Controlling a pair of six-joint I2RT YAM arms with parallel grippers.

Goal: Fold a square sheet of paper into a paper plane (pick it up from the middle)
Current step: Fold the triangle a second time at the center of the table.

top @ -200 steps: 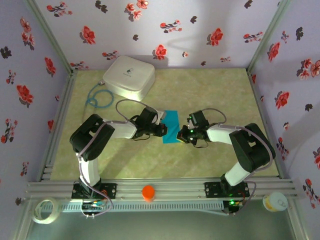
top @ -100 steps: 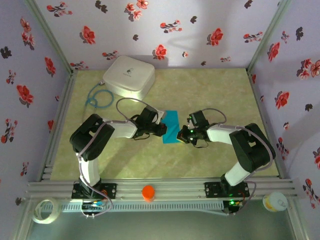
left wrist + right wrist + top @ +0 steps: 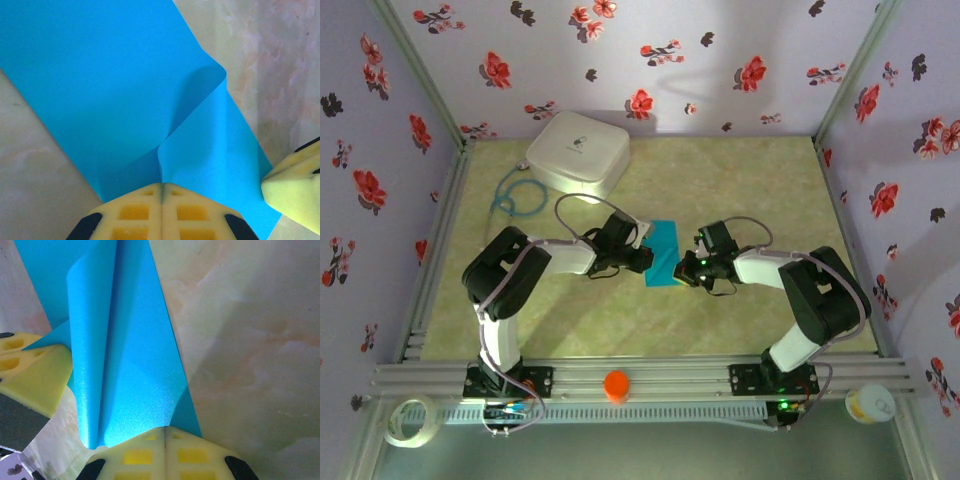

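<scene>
sheet point(image 3: 663, 251) of thin, bright turquoise paper, smooth and unmarked, lying mid-table between the two arms. partly doubled over, one flap lifted in a soft rounded curl rather than a sharp crease, the rest flat on the surface. pinched at its left edge by left gripper point(image 3: 162, 186), yellow grid-moulded foam pads pressed flush together on the paper. pinched likewise at the near right edge by right gripper point(image 3: 165, 429), same blocky yellow pads closed tight on the sheet, close beside the other pair. underneath, table point(image 3: 750, 200) of glossy marbled beige-green. further off, at the far left, white rounded box point(image 3: 578, 150), smooth and pillow-cornered, with a loose coil of teal cable point(image 3: 517, 197) just beside it. on the near aluminium rail, small orange round cap point(image 3: 616, 384).
</scene>
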